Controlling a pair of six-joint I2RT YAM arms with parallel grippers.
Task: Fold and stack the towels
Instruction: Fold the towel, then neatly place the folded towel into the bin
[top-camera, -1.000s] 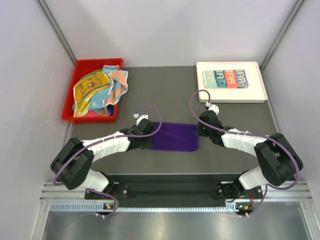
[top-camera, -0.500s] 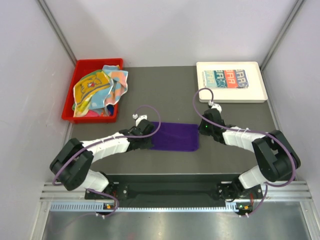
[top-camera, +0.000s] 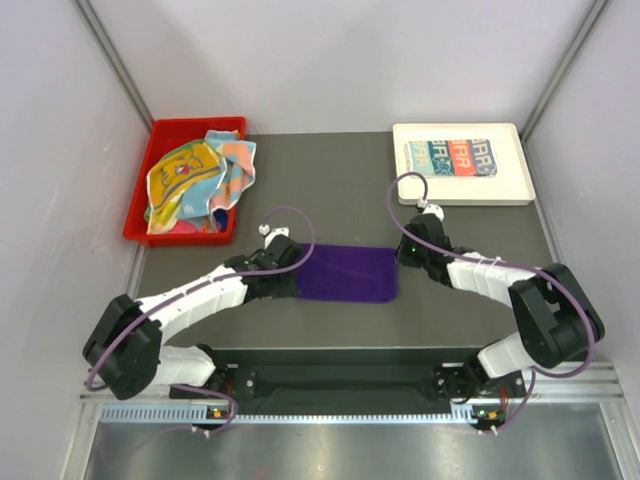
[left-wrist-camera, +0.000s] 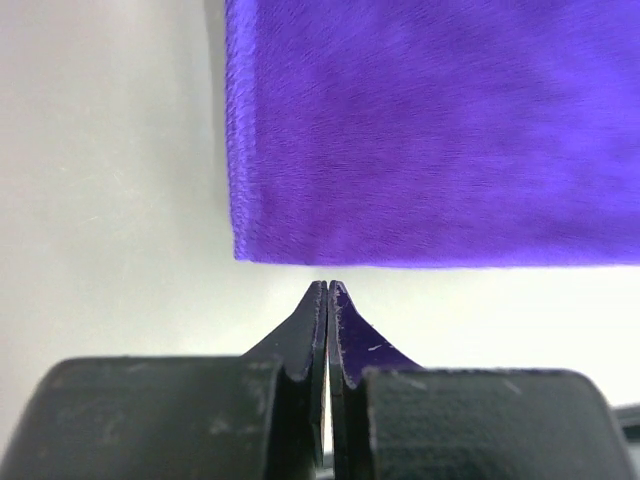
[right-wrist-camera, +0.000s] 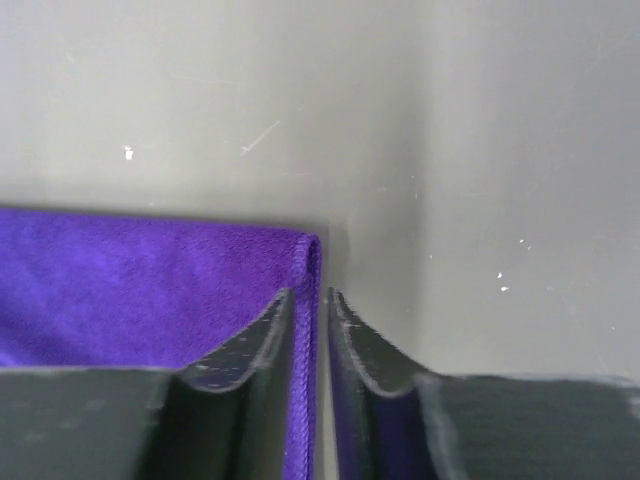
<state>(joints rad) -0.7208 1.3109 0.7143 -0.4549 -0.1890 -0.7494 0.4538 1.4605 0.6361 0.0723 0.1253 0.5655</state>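
The purple towel (top-camera: 350, 273) lies flat mid-surface, between the two arms. The left hand (left-wrist-camera: 327, 288) is pressed together and holds nothing; its tips sit just short of the towel's front edge, near the left corner. The right hand (right-wrist-camera: 310, 295) straddles the right hem, which stands up between its nearly closed fingers.

The step appears to be the next fold. To do it well, the left hand should part, straddle its hem, matching the right, and bite both layers. Both hands should then lift evenly and carry their edges across together, so the corners meet squarely.

The towel's edges run straight and wrinkle-free. Bare surface (top-camera: 330, 190) lies beyond it, giving room to swing. The bin (top-camera: 178, 238) of loose towels (top-camera: 195, 180) and the tray (top-camera: 460, 190) with its folded towel (top-camera: 451, 157) stand well apart at the far corners
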